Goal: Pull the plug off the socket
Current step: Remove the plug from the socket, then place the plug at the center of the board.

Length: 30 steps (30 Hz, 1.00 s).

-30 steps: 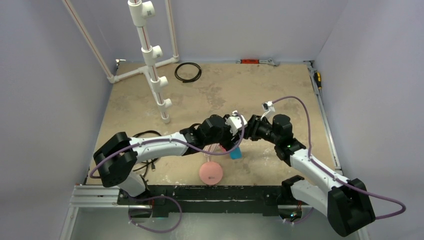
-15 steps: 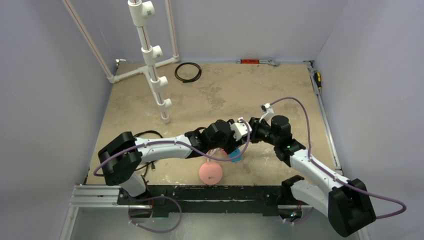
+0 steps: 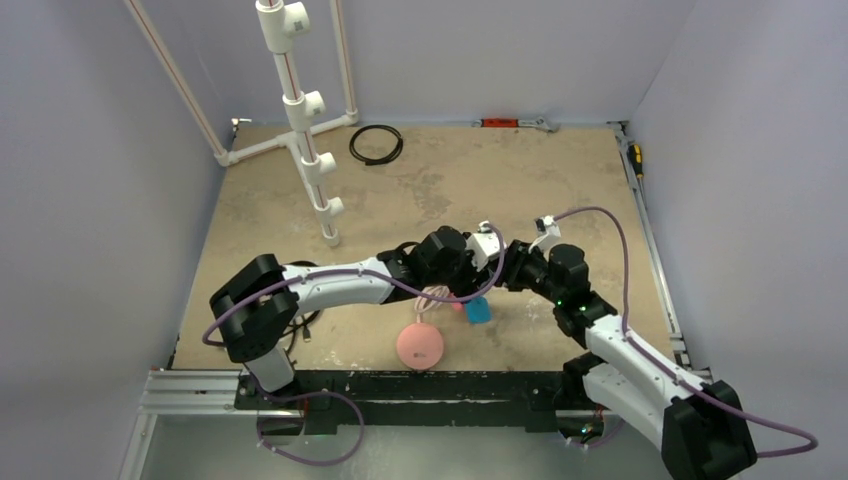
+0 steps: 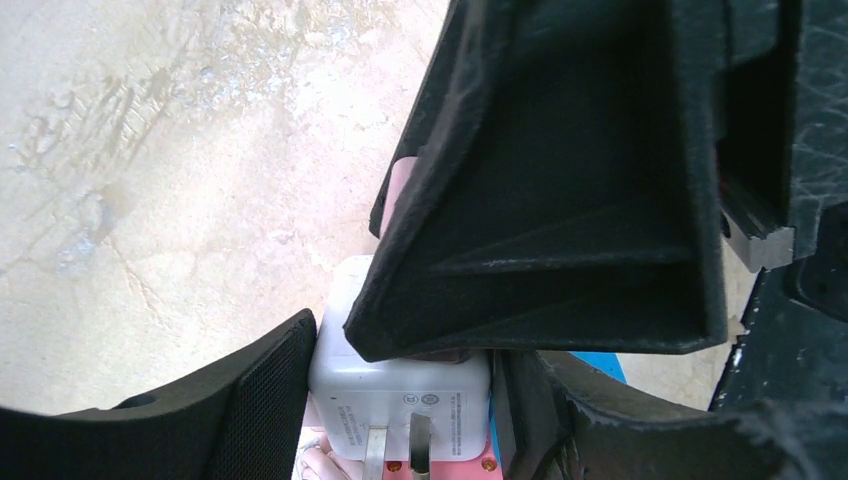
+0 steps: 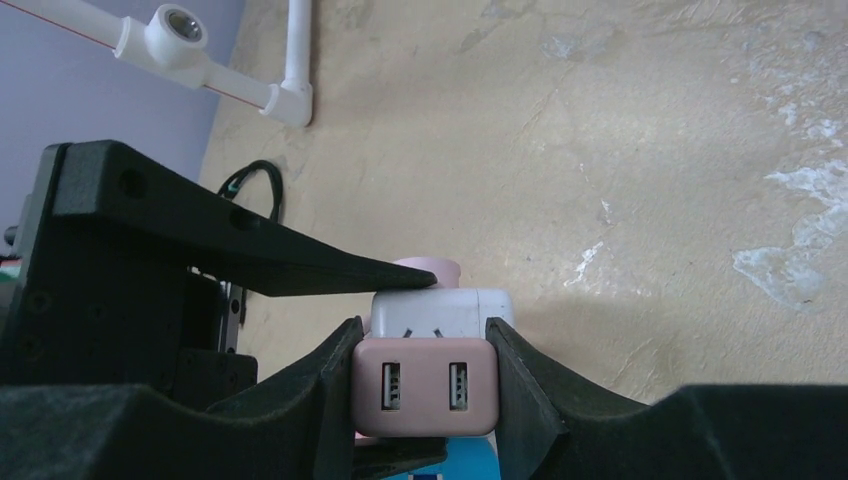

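The white cube socket [image 4: 400, 400] is joined to a pink plug block [image 5: 425, 395] with two USB ports; two metal prongs [image 4: 372, 455] stick out of the socket's side away from the plug. My left gripper [image 4: 400, 390] is shut on the socket's sides. My right gripper [image 5: 425, 385] is shut on the pink plug, with the socket [image 5: 440, 312] just beyond it. In the top view the left gripper [image 3: 484, 252] and the right gripper [image 3: 506, 264] meet nose to nose above the table and hide both parts.
A flat round pink disc [image 3: 420, 345] with a pink cable lies near the front edge. A blue object [image 3: 477, 310] lies under the grippers. A white PVC pipe stand [image 3: 300, 110] and a black cable coil [image 3: 376, 143] are at the back left.
Both grippers, still locked together, have barely moved.
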Motion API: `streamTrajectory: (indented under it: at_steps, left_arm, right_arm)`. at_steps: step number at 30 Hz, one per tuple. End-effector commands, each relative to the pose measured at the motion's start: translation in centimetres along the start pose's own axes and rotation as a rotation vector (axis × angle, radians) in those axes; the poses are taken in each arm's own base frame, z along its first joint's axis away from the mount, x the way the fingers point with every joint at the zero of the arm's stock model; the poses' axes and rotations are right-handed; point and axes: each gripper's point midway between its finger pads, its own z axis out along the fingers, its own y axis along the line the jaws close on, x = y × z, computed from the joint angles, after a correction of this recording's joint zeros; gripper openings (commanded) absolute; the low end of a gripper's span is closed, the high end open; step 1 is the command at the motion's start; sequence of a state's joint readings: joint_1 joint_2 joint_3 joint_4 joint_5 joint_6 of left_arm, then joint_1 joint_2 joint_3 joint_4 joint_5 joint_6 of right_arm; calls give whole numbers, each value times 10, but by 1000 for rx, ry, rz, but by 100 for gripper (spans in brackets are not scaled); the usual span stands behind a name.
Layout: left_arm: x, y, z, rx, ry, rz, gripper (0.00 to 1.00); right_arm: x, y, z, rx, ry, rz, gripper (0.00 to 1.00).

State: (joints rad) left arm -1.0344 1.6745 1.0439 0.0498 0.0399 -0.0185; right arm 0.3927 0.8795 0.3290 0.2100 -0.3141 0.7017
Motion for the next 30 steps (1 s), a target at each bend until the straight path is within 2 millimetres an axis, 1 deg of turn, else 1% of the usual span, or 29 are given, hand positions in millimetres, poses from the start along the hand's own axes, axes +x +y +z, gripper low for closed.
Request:
streamTrajectory:
  at_steps: [1, 5, 9, 11, 14, 18, 20, 24, 27, 28, 29, 30]
  left_arm:
    - [29, 23, 0, -47, 109, -99, 0]
    - [31, 22, 0, -33, 113, -83, 0]
    - [28, 14, -3, 21, 89, -55, 0]
    - [27, 15, -5, 14, 85, -52, 0]
    - [23, 21, -7, -19, 74, -54, 0]
    - [11, 21, -15, -19, 40, -69, 0]
    - [-7, 27, -20, -32, -23, -84, 0]
    - [-28, 43, -37, -73, -101, -133, 0]
    - [-41, 51, -50, -100, -151, -151, 0]
    - [-45, 53, -53, -109, -162, -154, 0]
    - [-47, 55, -56, -119, -169, -159, 0]
    - [-50, 56, -59, -126, -180, -164, 0]
  right_arm:
    - [-28, 8, -5, -24, -148, 39, 0]
    - [-30, 6, -6, -5, -155, 39, 0]
    - [-36, 4, 2, 22, -114, 27, 0]
    - [-40, 4, 5, 25, -104, 24, 0]
    - [-47, -8, 5, 81, -115, 21, 0]
    - [-60, -23, -7, 131, -153, 24, 0]
    - [-70, -35, -15, 182, -178, 22, 0]
    - [-92, -71, -33, 358, -245, 34, 0]
    - [-107, -109, -52, 527, -313, 83, 0]
    - [-108, -120, -58, 578, -326, 105, 0]
    - [-114, -138, -68, 645, -358, 138, 0]
    - [-116, -150, -74, 684, -372, 166, 0]
